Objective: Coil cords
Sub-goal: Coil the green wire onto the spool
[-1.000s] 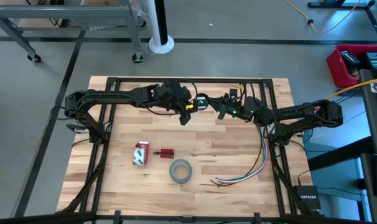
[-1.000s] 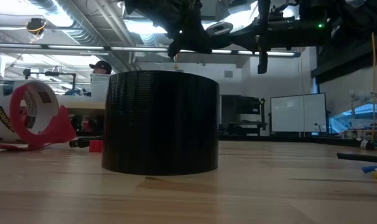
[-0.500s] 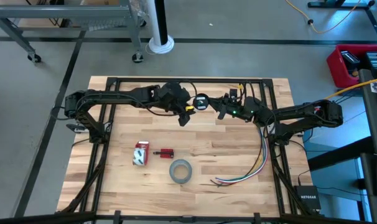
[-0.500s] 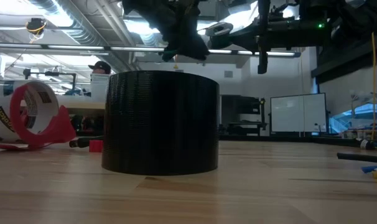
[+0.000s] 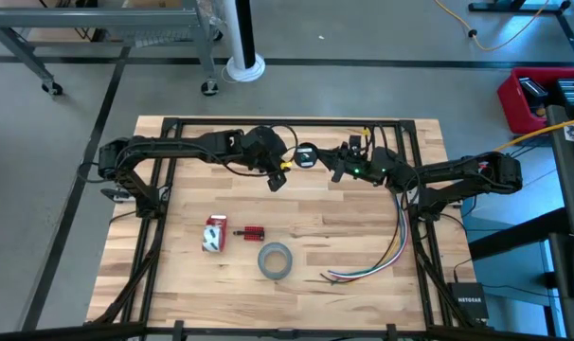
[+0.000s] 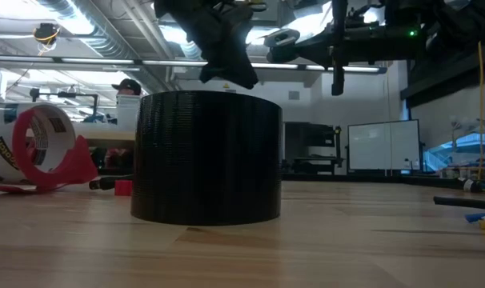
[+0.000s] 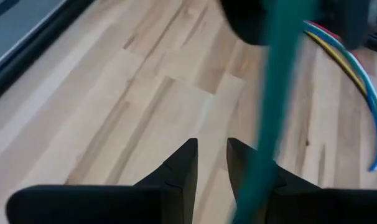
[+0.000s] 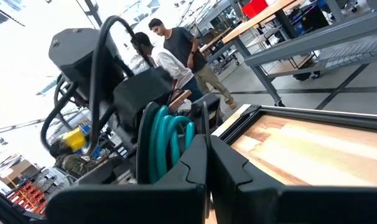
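High view: no bin or tray stands on the table (image 5: 349,223). A red crate (image 5: 538,102) is seen on the floor off the table's right side, with dark things in it that cannot be made out.

Both arms are stretched toward the middle of the table's far edge, above the wood. The right gripper (image 5: 323,161) is pressed shut on the cord (image 5: 306,156), whose small round coil is held up in the air at its tips. In the right wrist view the teal loops are seen rising just behind the closed fingers. The left gripper (image 5: 277,180) is hung just beside the coil, on its left and a little nearer. Its fingers are set a narrow gap apart with nothing between them, and in the left wrist view a blurred teal strand is seen crossing in front of one finger.

Bare wood is left below the grippers, out to the row of things toward the near edge. There a red and white tape dispenser (image 5: 214,235), a small red part (image 5: 253,232) and a grey tape roll (image 5: 275,260) are laid close together. A bunch of coloured wires (image 5: 386,251) is run along the right side, near the dark rail (image 5: 422,256).

"NETGEAR" can be read on a black box (image 5: 467,301) beyond the near right corner. Print on the dispenser's roll cannot be read.
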Motion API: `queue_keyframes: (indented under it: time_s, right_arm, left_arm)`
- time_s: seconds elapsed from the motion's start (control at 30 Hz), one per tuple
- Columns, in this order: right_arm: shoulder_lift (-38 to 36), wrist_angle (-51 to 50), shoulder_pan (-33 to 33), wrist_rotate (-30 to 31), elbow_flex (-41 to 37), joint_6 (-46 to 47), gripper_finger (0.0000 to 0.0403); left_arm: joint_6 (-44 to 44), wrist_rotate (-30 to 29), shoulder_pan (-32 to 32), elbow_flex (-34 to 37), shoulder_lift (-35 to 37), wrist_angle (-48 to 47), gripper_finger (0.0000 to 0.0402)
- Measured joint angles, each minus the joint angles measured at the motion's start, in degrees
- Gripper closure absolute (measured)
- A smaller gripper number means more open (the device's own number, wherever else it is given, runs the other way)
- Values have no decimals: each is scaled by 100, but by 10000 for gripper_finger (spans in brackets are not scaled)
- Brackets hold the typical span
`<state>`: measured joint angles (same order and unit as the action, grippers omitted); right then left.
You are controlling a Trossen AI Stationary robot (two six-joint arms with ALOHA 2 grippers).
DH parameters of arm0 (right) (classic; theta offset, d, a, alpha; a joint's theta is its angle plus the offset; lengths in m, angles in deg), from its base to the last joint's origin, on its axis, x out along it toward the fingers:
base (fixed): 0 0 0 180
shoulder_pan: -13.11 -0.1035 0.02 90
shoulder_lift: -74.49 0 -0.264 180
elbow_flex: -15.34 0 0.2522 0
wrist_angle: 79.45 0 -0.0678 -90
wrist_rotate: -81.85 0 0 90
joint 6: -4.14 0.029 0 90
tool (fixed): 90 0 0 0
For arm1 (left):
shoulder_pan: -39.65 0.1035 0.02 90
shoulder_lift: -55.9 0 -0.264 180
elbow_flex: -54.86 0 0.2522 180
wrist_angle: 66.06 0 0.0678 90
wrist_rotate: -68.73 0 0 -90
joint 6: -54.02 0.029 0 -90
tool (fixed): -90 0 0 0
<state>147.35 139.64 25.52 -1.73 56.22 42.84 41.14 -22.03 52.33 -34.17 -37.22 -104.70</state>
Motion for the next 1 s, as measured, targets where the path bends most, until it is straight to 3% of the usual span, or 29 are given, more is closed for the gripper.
queue_keyframes:
  time_s: [0.43, 1.0]
  right_arm:
    - [0, -33, 0, -5, -2, -1, 398]
    - [2, -31, 0, -5, -4, 0, 398]
  left_arm:
    - [-201, 0, 185, -4, 541, -492, 325]
    - [-371, 5, -74, -4, 560, -1030, 325]
